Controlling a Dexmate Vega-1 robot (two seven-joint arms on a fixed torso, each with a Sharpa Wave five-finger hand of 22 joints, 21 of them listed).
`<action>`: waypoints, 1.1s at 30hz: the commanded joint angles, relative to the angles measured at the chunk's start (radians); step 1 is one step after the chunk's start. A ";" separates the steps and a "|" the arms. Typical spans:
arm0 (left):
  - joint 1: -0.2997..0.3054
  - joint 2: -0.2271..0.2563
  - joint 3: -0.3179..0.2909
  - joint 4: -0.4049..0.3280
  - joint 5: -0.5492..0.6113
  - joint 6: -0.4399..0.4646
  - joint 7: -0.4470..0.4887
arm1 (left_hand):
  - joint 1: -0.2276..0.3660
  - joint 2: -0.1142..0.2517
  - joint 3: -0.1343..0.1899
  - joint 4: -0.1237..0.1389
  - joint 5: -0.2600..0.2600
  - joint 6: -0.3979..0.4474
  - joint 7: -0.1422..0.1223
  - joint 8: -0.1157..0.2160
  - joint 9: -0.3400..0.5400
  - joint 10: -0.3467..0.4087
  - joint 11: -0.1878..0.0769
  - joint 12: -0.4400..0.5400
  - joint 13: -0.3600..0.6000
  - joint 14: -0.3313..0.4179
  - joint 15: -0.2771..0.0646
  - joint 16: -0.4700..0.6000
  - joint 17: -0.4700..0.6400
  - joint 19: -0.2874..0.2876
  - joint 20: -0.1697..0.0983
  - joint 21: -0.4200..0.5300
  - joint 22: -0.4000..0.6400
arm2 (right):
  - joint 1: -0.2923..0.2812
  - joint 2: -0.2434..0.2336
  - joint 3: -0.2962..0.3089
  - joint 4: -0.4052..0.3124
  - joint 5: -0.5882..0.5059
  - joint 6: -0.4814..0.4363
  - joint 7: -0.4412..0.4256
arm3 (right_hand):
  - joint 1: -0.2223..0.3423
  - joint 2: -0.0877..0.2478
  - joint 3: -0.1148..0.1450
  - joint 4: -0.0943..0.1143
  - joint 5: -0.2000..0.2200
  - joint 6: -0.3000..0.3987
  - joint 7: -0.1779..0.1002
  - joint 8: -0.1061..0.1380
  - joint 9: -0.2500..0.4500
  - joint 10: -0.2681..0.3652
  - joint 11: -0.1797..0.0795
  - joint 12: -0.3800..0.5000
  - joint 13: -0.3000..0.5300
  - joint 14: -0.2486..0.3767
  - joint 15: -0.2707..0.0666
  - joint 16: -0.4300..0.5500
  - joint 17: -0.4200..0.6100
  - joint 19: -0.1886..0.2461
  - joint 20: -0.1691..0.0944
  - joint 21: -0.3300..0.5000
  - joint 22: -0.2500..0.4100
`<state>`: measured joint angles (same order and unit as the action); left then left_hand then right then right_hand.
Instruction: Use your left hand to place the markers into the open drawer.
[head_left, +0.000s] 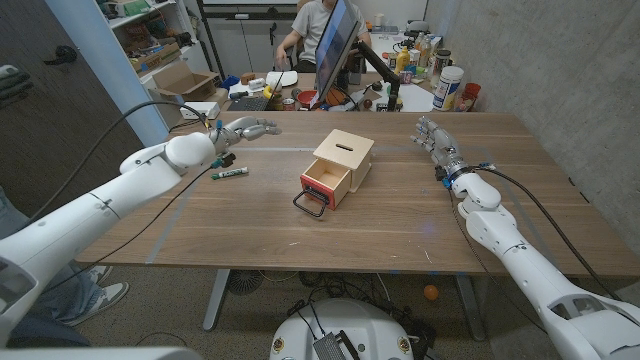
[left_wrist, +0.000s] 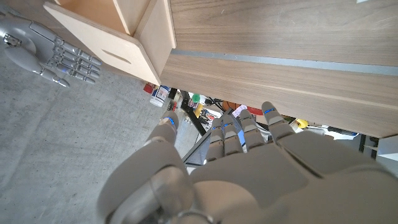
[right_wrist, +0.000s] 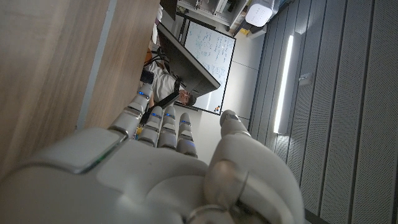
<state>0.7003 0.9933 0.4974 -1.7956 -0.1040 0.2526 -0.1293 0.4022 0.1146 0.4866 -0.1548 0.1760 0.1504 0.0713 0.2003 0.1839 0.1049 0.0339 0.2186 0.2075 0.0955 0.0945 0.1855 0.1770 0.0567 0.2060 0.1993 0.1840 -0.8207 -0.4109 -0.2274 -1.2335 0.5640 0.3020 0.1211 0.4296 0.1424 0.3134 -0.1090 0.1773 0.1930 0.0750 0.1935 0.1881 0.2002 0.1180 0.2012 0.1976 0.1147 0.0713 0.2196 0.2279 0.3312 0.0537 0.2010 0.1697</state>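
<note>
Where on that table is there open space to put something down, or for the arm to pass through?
Bare wood lies between the wooden box and the right robot hand, and along the near table edge in front of the open drawer. It is tighter on the left, where the left robot hand hovers by the green marker.

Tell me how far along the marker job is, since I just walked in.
Nothing looks done: the drawer stands open, no marker visible inside from the head view. Nothing is in hand; the left robot hand hovers empty near the table's far edge. A green marker still lies on the table, waiting to be picked up.
</note>
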 joint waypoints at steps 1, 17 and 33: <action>-0.017 0.093 0.006 -0.085 0.079 0.061 -0.113 | 0.012 0.002 0.004 -0.004 0.001 0.011 -0.002 0.003 0.004 0.007 -0.002 0.008 0.003 0.009 0.001 0.009 0.001 0.001 0.007 0.005 0.003 | 0.013 0.018 0.000 0.025 -0.001 0.018 -0.007 | 0.005 0.005 0.005 -0.005 0.004 0.010 -0.006 0.006 0.002 0.013 -0.001 0.006 0.002 0.007 -0.002 0.006 0.001 0.004 0.009 -0.001 0.004; 0.043 0.202 -0.031 -0.222 0.145 0.223 -0.130 | 0.022 -0.003 0.002 -0.005 -0.001 0.014 -0.002 0.002 0.005 0.005 0.001 0.008 0.004 0.027 0.017 0.012 0.002 0.000 0.007 0.006 0.004 | 0.045 0.036 0.001 0.084 0.006 0.044 0.026 | 0.003 0.005 0.004 -0.005 0.004 0.012 -0.009 0.006 0.002 0.016 -0.001 0.006 0.002 0.009 -0.003 0.007 0.001 0.005 0.010 -0.002 0.004; 0.038 0.216 0.028 -0.221 0.355 0.301 -0.119 | 0.029 -0.009 0.001 -0.005 -0.002 0.033 -0.010 0.007 0.005 0.016 -0.007 0.012 0.005 0.035 0.011 0.013 0.003 0.009 0.006 0.010 0.005 | 0.063 0.039 -0.005 0.102 -0.006 0.032 0.038 | 0.004 0.004 0.004 -0.006 0.004 0.012 -0.009 0.006 0.002 0.017 -0.001 0.006 0.002 0.010 -0.001 0.007 0.000 0.005 0.010 -0.002 0.004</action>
<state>0.7431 1.1949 0.4939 -2.0206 0.1412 0.5194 -0.2413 0.4193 0.1055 0.4867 -0.1546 0.1760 0.1700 0.0622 0.2002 0.1837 0.1138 0.0250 0.2228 0.2072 0.1217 0.1102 0.1930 0.1770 0.0606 0.2095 0.2043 0.1838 -0.7696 -0.3737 -0.2274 -1.1420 0.5700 0.3411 0.1556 0.4296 0.1424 0.3135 -0.1089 0.1772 0.1983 0.0697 0.1935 0.1880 0.2109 0.1180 0.2012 0.1975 0.1146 0.0712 0.2196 0.2280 0.3330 0.0628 0.2010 0.1697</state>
